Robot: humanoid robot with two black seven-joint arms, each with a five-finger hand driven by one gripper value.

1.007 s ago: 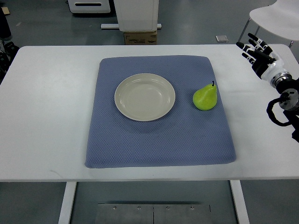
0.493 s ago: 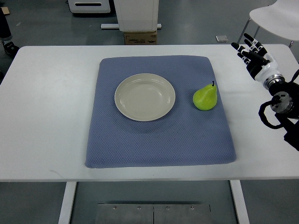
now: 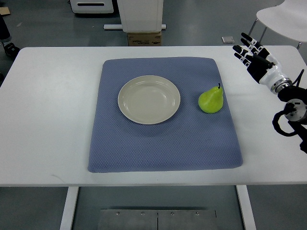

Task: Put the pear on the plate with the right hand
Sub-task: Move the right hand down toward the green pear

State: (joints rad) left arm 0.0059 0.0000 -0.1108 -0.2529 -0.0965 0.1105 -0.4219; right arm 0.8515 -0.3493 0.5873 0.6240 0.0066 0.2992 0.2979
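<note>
A green pear (image 3: 211, 100) with a dark stem lies on the blue mat (image 3: 163, 143), just right of a cream plate (image 3: 149, 99) that holds nothing. My right hand (image 3: 249, 53) hovers over the white table at the far right, up and to the right of the pear, well apart from it. Its black-and-white fingers (image 3: 242, 50) are spread and hold nothing. The left arm does not show.
The white table (image 3: 48, 120) surrounds the mat. A white chair seat (image 3: 283, 21) stands beyond the table's far right corner. A cardboard box (image 3: 144, 38) and a white cabinet base sit on the floor behind the table.
My right hand has moved left and slightly up over the table, nearer the mat's right edge. The pear and plate have stayed put.
</note>
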